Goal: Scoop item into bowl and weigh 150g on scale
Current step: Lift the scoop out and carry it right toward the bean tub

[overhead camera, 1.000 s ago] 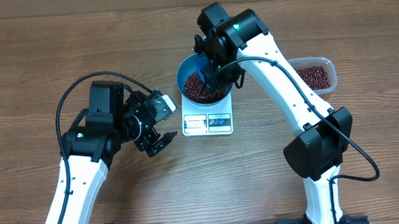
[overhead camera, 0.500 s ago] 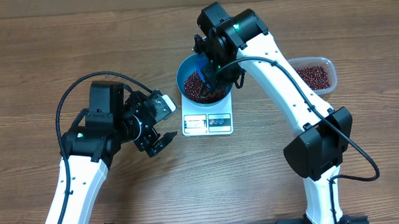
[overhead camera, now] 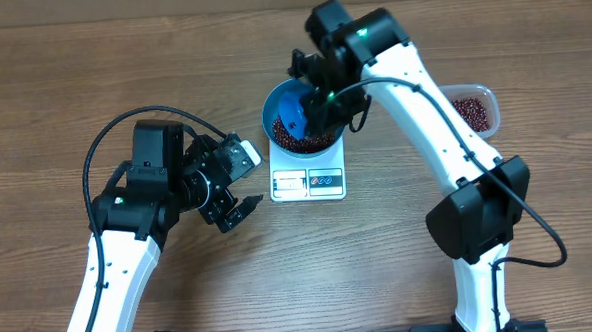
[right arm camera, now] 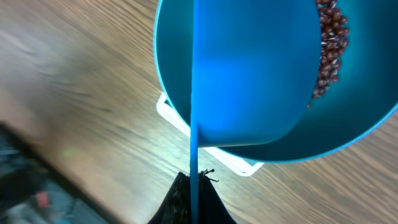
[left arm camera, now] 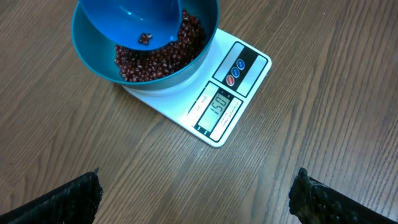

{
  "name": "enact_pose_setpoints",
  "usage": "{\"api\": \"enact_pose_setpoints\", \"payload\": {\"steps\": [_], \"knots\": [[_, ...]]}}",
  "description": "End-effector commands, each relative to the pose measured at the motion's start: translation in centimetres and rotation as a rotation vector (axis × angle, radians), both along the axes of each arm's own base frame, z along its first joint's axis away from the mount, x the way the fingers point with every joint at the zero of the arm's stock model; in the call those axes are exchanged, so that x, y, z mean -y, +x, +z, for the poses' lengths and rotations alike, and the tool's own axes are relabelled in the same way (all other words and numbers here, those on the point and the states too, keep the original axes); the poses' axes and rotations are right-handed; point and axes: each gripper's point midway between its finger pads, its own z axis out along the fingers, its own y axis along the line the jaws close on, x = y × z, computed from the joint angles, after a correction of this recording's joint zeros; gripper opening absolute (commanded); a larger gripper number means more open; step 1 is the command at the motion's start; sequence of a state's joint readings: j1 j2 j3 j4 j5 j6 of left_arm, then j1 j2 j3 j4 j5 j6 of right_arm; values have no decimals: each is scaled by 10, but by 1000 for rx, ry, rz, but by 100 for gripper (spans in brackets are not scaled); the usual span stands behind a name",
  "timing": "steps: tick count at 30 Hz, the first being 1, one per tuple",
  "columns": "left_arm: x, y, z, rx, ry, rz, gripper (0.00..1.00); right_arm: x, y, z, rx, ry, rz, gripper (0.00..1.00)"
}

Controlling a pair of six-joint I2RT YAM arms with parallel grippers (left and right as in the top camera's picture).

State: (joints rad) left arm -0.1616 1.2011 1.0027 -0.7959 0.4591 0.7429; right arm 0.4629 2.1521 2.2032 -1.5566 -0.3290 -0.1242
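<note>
The brown wooden tabletop [overhead camera: 122, 73] carries a small white rectangular digital scale [overhead camera: 309, 182]. Its long axis runs front to back, with the display edge toward the robot, reading 150. A round teal-blue bowl [overhead camera: 271, 112] sits on the scale's far half. A clear rectangular plastic tub [overhead camera: 493, 102] lies well right of the scale. The left gripper [overhead camera: 240, 210] hovers just left of the scale, fingers spread wide and empty. The right gripper [overhead camera: 318, 100] hangs above the scale, fingers closed on a small blue plastic scoop [overhead camera: 294, 111]. The scoop's handle runs rightward and its cup tilts inside the bowl. Small dark red-brown beans [overhead camera: 305, 138] cover the bowl's bottom.
</note>
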Motion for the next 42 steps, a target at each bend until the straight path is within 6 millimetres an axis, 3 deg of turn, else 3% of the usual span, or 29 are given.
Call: {"api": "enact_pose_setpoints", "payload": {"steps": [1, 7, 20, 33, 37, 42], "knots": [[-1, 0, -4, -3, 9, -11, 100, -4, 7, 25, -45, 199, -34, 4], [-1, 0, -4, -3, 9, -11, 100, 22, 25, 47, -49, 330, -115, 4], [-1, 0, -4, -3, 9, -11, 100, 124, 53, 66, 3, 327, -356, 4], [-1, 0, -4, -3, 9, -11, 100, 221, 45, 62, 49, 76, -556, 4], [-1, 0, -4, -2, 9, -11, 99, 245, 36, 56, 48, -52, -586, 4], [-1, 0, -4, -3, 9, -11, 99, 261, 34, 53, 50, -121, -627, 4]]}}
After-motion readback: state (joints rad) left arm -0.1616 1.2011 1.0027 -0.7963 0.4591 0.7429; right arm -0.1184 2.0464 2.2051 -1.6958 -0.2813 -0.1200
